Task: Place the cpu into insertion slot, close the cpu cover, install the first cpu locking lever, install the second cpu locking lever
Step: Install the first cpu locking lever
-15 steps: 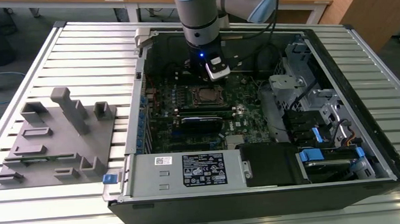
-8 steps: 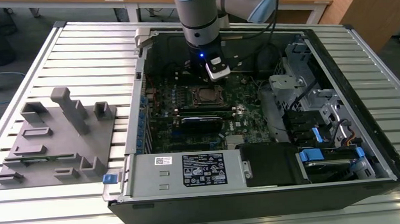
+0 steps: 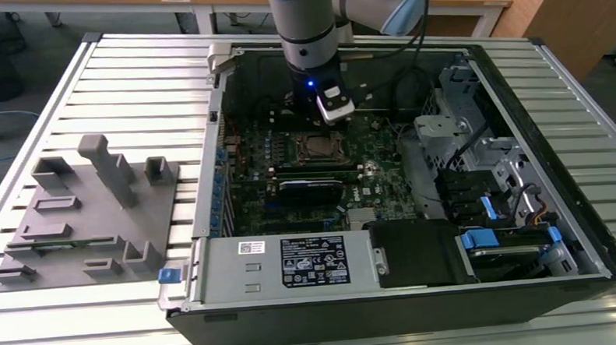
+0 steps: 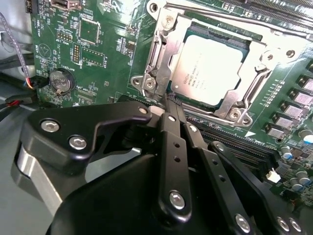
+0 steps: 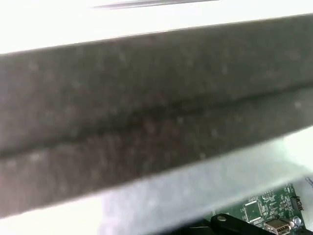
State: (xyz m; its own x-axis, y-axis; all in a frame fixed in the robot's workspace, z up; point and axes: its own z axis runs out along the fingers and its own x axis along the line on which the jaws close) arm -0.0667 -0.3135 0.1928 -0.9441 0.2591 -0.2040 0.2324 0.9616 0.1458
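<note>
Gripper (image 4: 165,102) inside open case (image 3: 398,324), drive cage (image 3: 460,127) alongside

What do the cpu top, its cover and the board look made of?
The cpu: dull silver-grey metal top, soft matte sheen. The cpu cover: bare shiny metal, probably steel, with bright glints. The motherboard: green coated circuit board, likely fibreglass.

one cpu (image 4: 211,68), one cpu cover (image 4: 166,46), one motherboard (image 4: 98,58)

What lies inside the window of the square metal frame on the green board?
The silver-grey chip shows through the metal frame. The socket below the chip is covered by it and cannot be seen.
</note>
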